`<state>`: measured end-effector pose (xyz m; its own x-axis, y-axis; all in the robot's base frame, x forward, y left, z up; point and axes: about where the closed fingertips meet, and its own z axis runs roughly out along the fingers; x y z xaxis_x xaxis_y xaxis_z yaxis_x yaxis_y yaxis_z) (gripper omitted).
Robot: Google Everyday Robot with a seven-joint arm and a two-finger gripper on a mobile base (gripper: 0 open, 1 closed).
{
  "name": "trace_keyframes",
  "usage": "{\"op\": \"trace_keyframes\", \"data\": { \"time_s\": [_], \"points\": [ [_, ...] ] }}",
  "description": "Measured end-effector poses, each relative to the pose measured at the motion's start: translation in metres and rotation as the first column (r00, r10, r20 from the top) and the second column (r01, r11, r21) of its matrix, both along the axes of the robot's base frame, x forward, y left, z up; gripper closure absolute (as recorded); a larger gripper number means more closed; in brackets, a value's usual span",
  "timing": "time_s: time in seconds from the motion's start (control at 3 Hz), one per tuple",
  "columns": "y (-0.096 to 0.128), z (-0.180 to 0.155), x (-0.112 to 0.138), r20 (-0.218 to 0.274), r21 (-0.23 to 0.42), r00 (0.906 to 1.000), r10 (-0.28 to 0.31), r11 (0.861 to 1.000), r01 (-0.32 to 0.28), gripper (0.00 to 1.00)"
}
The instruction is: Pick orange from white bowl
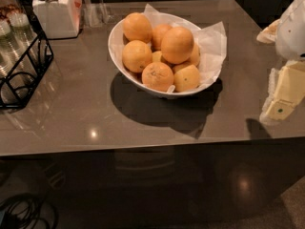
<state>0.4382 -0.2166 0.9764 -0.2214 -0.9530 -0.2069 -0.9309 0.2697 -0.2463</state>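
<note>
The white bowl [112,46] stands on the table at centre back, lined with crinkled white paper and holding several oranges. The orange [177,44], the largest, round and evenly deep orange, lies on top of the pile, right of centre. A speckled orange [157,76] lies at the front and a smaller yellowish one [187,78] beside it. My gripper [279,106] hangs at the right edge of the view, over the table's right side. It is well to the right of the bowl and not touching it, with nothing seen in it.
A white lidded jar [55,11] stands at the back left. A black wire rack [21,63] with bottles stands at the far left. The table's front edge [143,147] runs across the middle of the view. Cables [24,213] lie on the floor at the lower left.
</note>
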Motion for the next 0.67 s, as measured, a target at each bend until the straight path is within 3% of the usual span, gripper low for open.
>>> {"op": "trace_keyframes", "data": {
  "time_s": [0.67],
  "points": [
    [-0.0005,0.0053,0.0022,0.004,0.029,1.0,-0.006,1.0,0.006,0.0]
  ]
}}
